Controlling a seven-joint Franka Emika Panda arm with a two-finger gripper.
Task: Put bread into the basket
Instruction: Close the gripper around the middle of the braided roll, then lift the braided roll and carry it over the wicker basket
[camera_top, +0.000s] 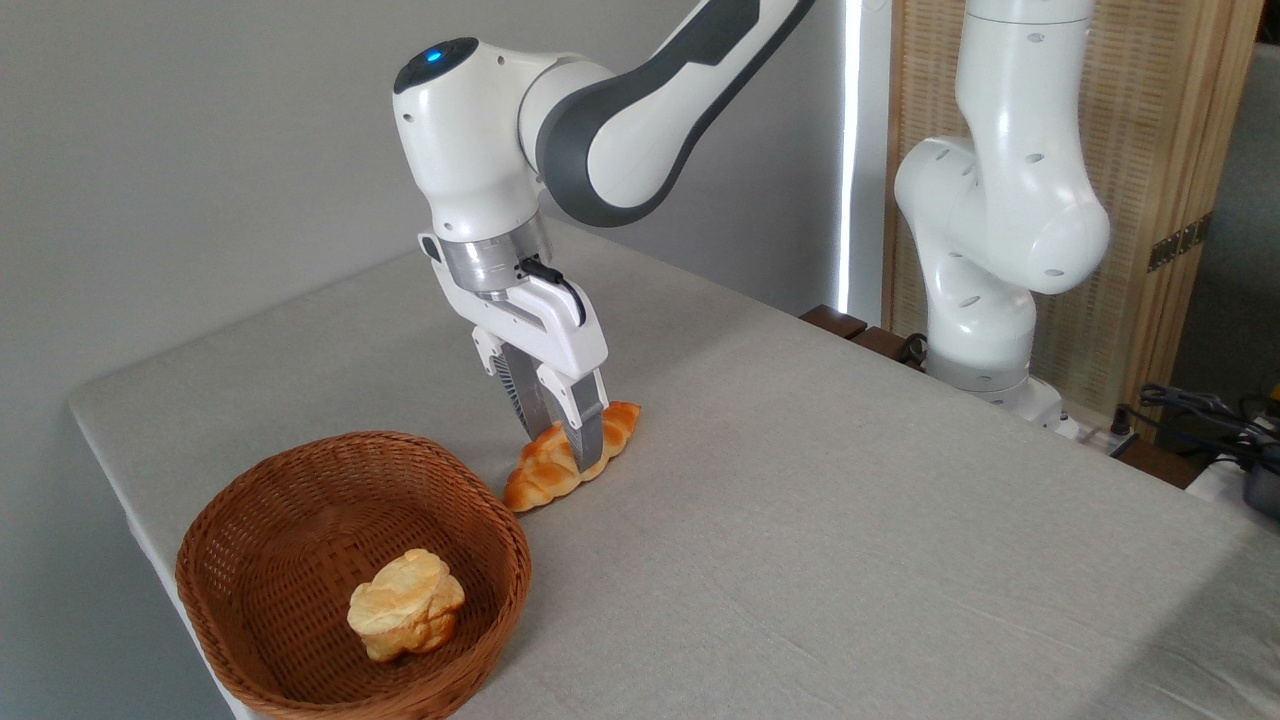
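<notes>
While pincer straddles bread, basket rim just left, open table right.

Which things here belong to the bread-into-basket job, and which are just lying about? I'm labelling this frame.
Job: bread on the table, gripper straddling its middle, basket.

Lying about: flaky pastry in the basket, cables at far right.

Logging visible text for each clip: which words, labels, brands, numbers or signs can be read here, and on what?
None can be read.
White robot arm: only a blue light, no lettering.
Reddish-brown woven wicker basket, golden braided bread loaf, pale flaky pastry, grey cloth-covered table: unmarked.
Dark plate on the slatted wooden screen: too small to read.
</notes>
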